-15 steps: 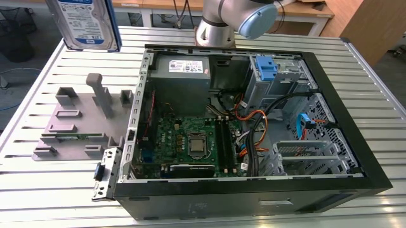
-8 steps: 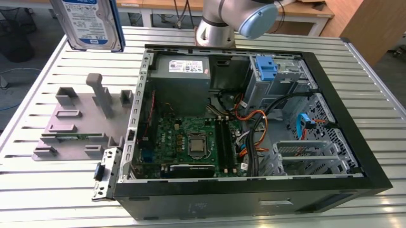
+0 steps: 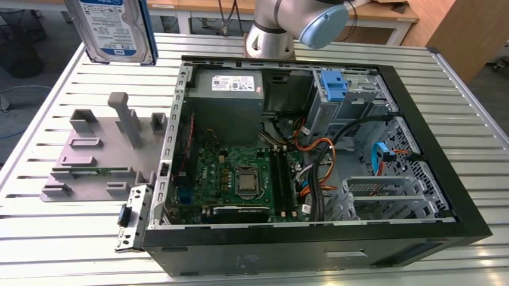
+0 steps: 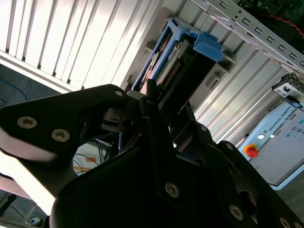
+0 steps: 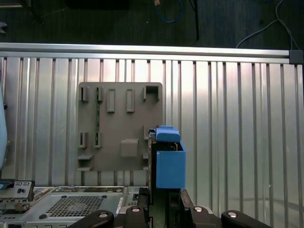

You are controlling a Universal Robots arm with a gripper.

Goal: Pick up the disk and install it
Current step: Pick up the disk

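pinching disk between claw fingers, aloft over grey stand edge.

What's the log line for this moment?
tool: shut on disk | disk: in the air, off grey stand | computer case: open, disk not installed

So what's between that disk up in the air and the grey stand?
Nothing but air: in the exterior view, only bare table slats show between the disk and the grey stand.
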